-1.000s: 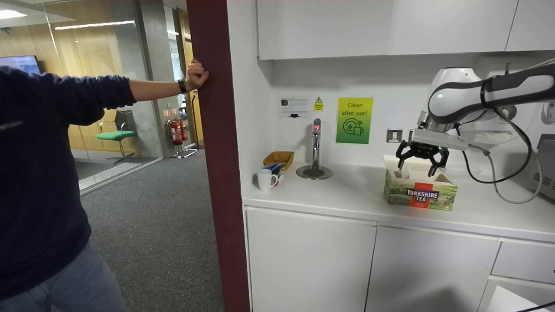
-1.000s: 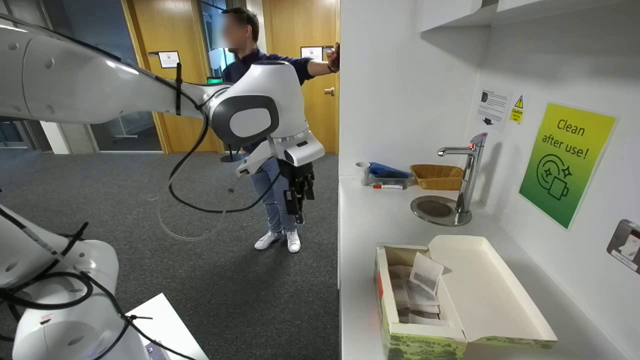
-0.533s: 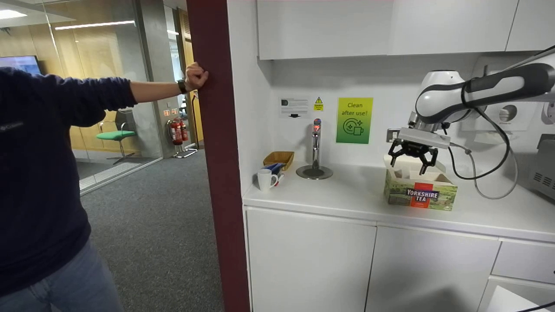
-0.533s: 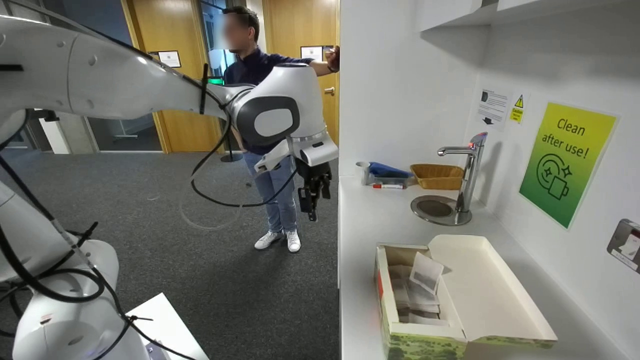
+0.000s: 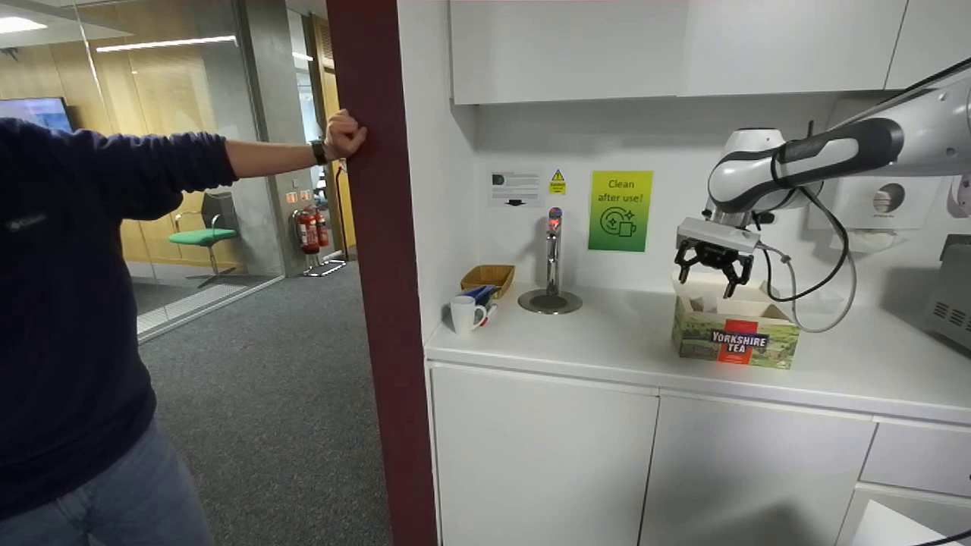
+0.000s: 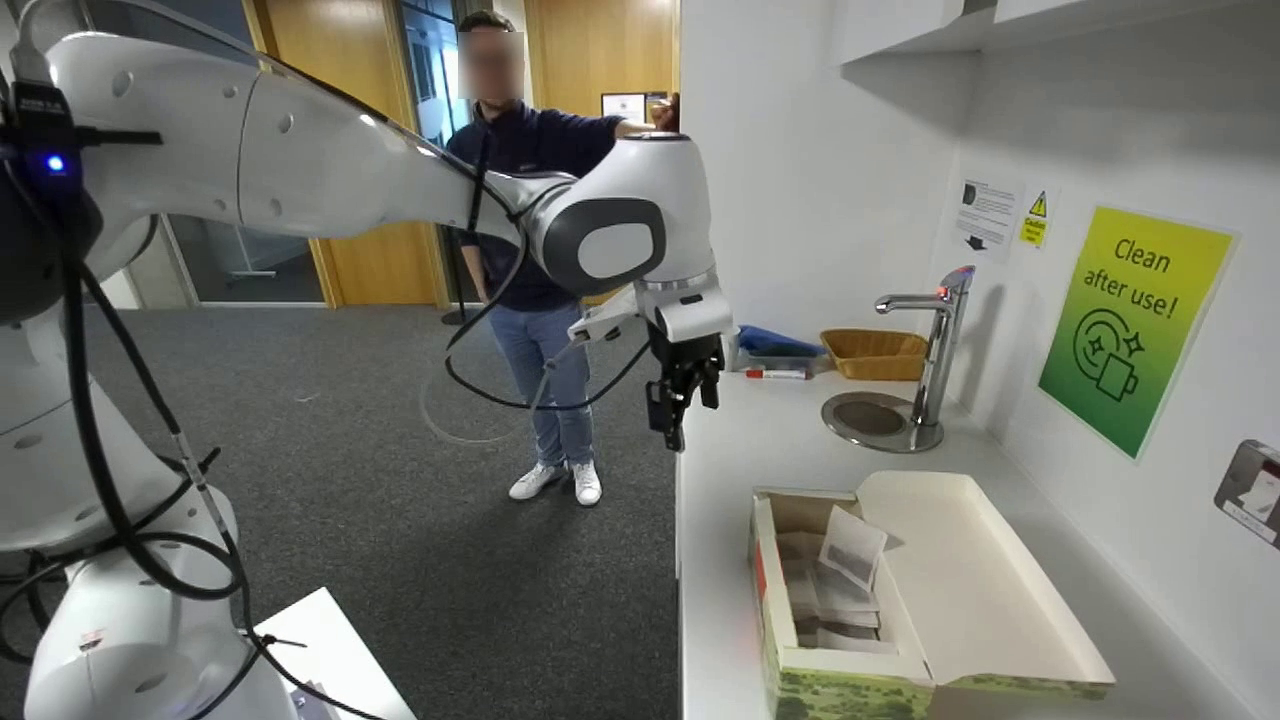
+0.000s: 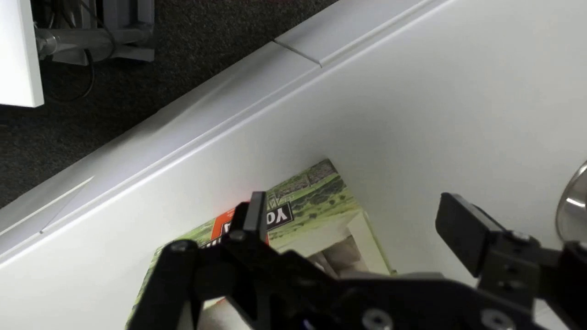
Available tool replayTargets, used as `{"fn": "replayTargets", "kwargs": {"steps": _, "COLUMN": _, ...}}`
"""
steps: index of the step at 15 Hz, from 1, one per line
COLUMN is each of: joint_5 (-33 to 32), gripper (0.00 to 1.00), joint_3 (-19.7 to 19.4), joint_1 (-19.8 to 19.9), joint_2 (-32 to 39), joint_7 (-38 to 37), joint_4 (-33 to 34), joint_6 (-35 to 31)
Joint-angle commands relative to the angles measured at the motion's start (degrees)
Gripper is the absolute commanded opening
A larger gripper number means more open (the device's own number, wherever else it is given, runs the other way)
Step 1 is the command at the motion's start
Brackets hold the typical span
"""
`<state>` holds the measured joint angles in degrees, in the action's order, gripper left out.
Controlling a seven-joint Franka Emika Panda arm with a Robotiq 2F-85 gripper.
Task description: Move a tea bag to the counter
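Observation:
Several pale tea bags lie inside the open green, red and yellow tea box; one leans upright against its wall. The box stands on the white counter, its lid folded back toward the wall. In the wrist view the box is partly hidden behind a finger, and a few tea bags show inside. My black gripper is open and empty above the box's height. In an exterior view the gripper is over the counter's front edge, beyond the box. In the wrist view the fingers are wide apart.
A tap with a round drain plate stands on the counter. A white mug, a blue item and a wicker basket are at the far end. Wall cabinets hang above. A person stands beyond the arm.
The arm and open gripper have moved over toward the counter and wall, with the fingers staying apart. The box and tea bags have not moved.

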<state>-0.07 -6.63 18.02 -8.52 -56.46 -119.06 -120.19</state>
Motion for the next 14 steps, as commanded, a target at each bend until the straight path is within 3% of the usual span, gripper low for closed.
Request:
{"fn": "replayTargets", "kwargs": {"steps": 1, "joint_5": -0.7, "gripper": 1.0, "joint_3": -3.7, "joint_1": 0.1, "joint_2": 4.3, "joint_7": -1.3, "joint_4": 5.2, "joint_6": 0.0}}
{"fn": "replayTargets", "kwargs": {"steps": 7, "joint_5": 0.4, "gripper": 1.0, "joint_3": -8.8, "joint_1": 0.3, "joint_2": 9.0, "joint_7": 0.8, "joint_4": 11.0, "joint_6": 0.6}}
{"fn": "replayTargets", "kwargs": {"steps": 14, "joint_5": 2.5, "gripper": 1.0, "joint_3": -11.1, "joint_1": 0.4, "joint_2": 16.0, "joint_7": 4.2, "joint_4": 18.8, "joint_6": 2.2}}
